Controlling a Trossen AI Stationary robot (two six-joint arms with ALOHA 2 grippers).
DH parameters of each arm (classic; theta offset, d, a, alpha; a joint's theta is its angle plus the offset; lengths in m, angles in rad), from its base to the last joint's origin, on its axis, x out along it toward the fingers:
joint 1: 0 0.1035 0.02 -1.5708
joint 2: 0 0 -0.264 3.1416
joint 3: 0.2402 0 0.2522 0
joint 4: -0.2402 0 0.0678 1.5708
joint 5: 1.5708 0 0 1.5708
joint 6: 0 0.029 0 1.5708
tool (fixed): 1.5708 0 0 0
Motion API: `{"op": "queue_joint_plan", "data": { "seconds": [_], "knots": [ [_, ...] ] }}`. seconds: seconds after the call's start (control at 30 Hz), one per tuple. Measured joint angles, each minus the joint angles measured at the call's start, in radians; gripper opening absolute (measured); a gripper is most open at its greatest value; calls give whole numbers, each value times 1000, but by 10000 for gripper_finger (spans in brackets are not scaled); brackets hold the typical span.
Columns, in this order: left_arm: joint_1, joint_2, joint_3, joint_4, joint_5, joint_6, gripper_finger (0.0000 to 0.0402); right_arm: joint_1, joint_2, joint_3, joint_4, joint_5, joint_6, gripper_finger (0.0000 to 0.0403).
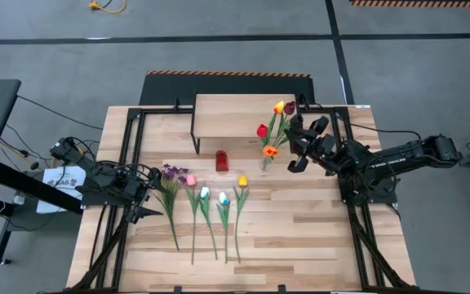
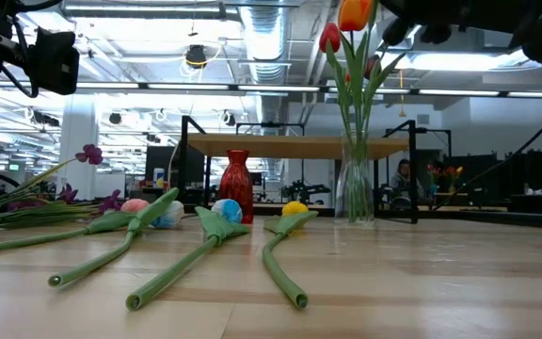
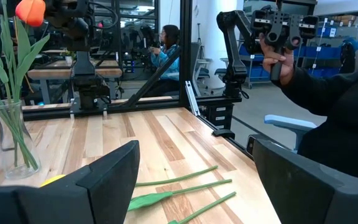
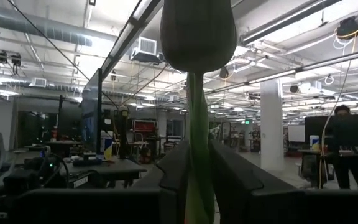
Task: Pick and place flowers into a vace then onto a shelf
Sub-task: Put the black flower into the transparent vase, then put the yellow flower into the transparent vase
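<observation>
A clear glass vase [image 1: 265, 162] [image 2: 356, 193] stands on the table before the shelf [image 1: 243, 114] and holds red [image 1: 262, 131], yellow-orange [image 1: 279, 107] and orange [image 1: 270, 150] tulips. My right gripper [image 1: 299, 135] [image 4: 194, 186] is above the vase, shut on a dark maroon tulip [image 1: 290, 107]. Purple sprigs [image 1: 170, 171] and pink [image 1: 190, 180], white [image 1: 205, 193], pale blue [image 1: 223, 198] and yellow [image 1: 242, 181] tulips lie flat on the table. My left gripper [image 1: 141, 198] [image 3: 194, 180] waits open beside the purple sprigs. My right gripper pinches the maroon tulip's green stem [image 4: 196, 130] between its two fingers, a little below the head [image 4: 197, 31]. The stem runs lengthwise between the fingers, and the head stands beyond their tips. Whether the stem's lower end is in the vase, I cannot tell.
A small red vase [image 1: 221, 161] [image 2: 237, 184] stands on the table left of the glass vase, in front of the shelf. Black frame rails run along both table sides. A person [image 3: 328, 93] sits past the table's edge in the left wrist view.
</observation>
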Motion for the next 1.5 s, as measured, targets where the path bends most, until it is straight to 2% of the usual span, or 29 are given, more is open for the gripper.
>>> {"op": "queue_joint_plan", "data": {
  "seconds": [0.17,0.47,0.63,1.1,1.5],
  "knots": [
    [0,0,0,0,0,0,302,0,-1,0,-31,0,16,80],
    [0,0,0,0,0,0,302,0,-1,0,-60,0,29,153],
    [0,0,0,0,0,0,302,0,-1,0,-78,0,45,178],
    [0,0,0,0,0,0,302,48,-35,0,-103,6,32,171],
    [0,0,0,0,0,0,302,202,-160,0,-128,30,-93,168]
  ]
}}
